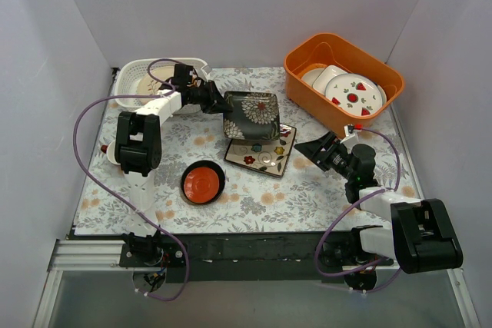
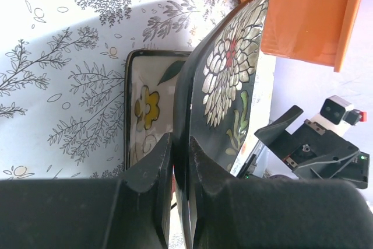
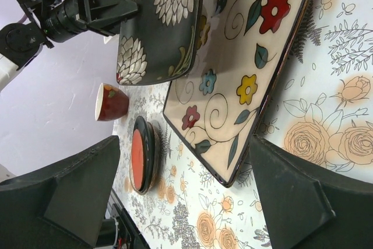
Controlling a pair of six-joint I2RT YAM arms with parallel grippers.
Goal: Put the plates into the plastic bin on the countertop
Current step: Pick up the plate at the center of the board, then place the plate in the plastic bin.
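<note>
Top external view: the left pincer (image 1: 221,102) is clamped on the near-left edge of the dark floral square plate (image 1: 252,115), holding it raised and tilted on edge above the desk (image 1: 323,190). The left wrist view shows both fingers pressed on either face of that plate's rim. The plate's lower edge hangs over the far side of the cream flowered square plate (image 1: 261,151), which lies flat at the middle of the desk; whether the two touch I cannot tell. The white plastic bin (image 1: 125,81) sits at the far left corner, just behind the left arm, with a pale round plate (image 1: 146,86) inside. A red dish in a dark bowl (image 1: 203,183) rests near the left arm's base. The right pincer (image 1: 311,147) stands with its fingers wide apart, holding nothing, beside the cream plate's right edge. The orange tub (image 1: 338,48) with strawberry-marked white plates (image 1: 354,94) occupies the far right corner.
</note>
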